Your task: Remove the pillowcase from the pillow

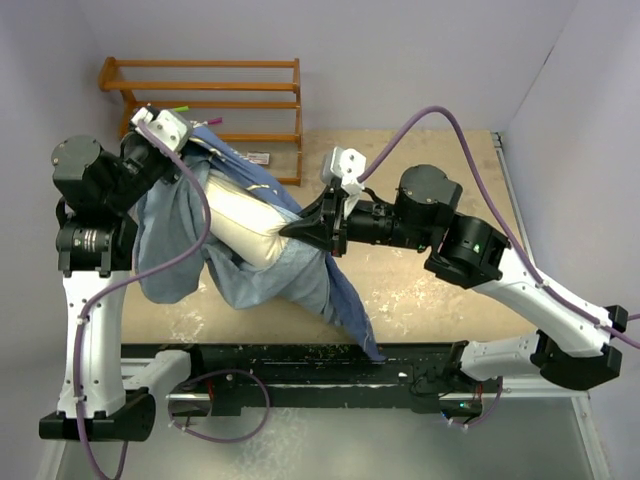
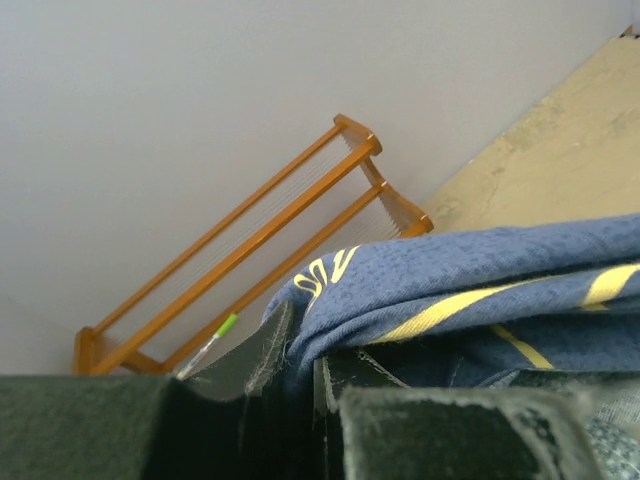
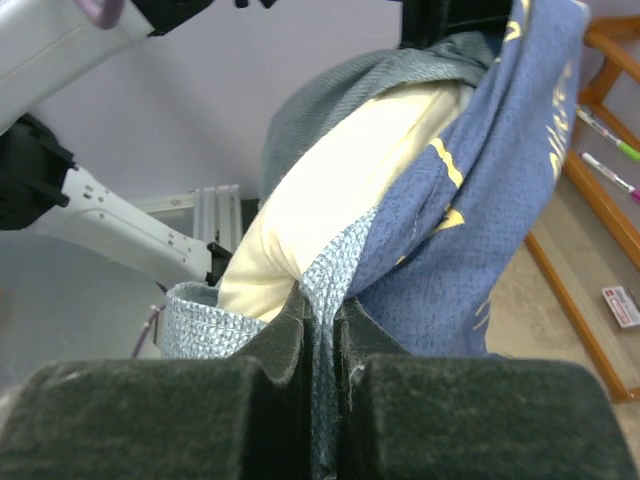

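The blue pillowcase (image 1: 170, 245) hangs bunched between both arms above the table, partly pulled back off the cream-white pillow (image 1: 242, 222). My left gripper (image 1: 178, 140) is raised at the back left, shut on a fold of the pillowcase (image 2: 480, 280); the jaws (image 2: 300, 350) pinch dark blue cloth with yellow lines. My right gripper (image 1: 292, 230) is at the pillow's right end, shut (image 3: 320, 310) on the pale blue inner edge of the pillowcase (image 3: 480, 230), right beside the bare pillow (image 3: 330, 190). The bear face, strap and tag are hidden.
A wooden rack (image 1: 200, 85) stands against the back wall behind the left gripper, with pens (image 3: 605, 135) on it. A small label (image 1: 257, 158) lies by the rack. A tan board (image 1: 430, 280) covers the table. A black rail (image 1: 300, 365) runs along the near edge.
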